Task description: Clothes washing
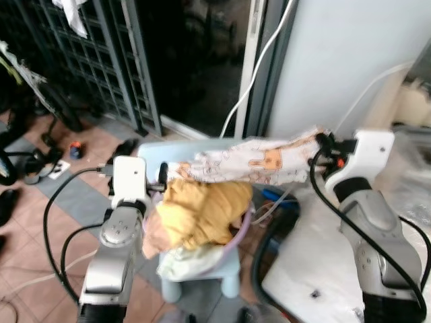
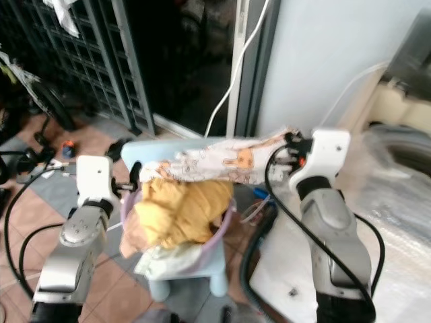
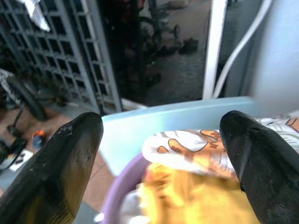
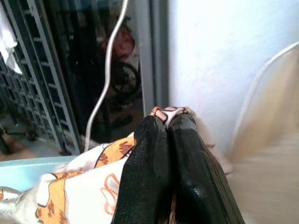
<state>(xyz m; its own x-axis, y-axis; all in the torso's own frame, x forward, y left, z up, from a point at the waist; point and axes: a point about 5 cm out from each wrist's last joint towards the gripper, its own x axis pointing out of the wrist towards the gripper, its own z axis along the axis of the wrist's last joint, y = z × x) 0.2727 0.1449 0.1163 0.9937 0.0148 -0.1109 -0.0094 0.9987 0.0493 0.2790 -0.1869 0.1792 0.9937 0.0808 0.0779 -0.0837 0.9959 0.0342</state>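
A white cloth with orange prints (image 1: 252, 161) stretches from the laundry heap up to my right gripper (image 1: 322, 144), which is shut on its end; its black fingers (image 4: 161, 163) pinch the fabric. A yellow garment (image 1: 202, 210) tops the pile in a lilac basin (image 1: 244, 229) on a pale blue stool (image 1: 222, 272). My left gripper (image 3: 161, 144) is open, its fingers (image 3: 60, 168) apart just above the basin's far left rim, facing the yellow garment (image 3: 205, 205).
A white washing machine top (image 1: 323, 262) lies at the right under my right arm. A dark doorway and metal grille (image 1: 81, 54) stand behind the stool. Cables (image 1: 57, 222) and small items lie on the tiled floor at the left.
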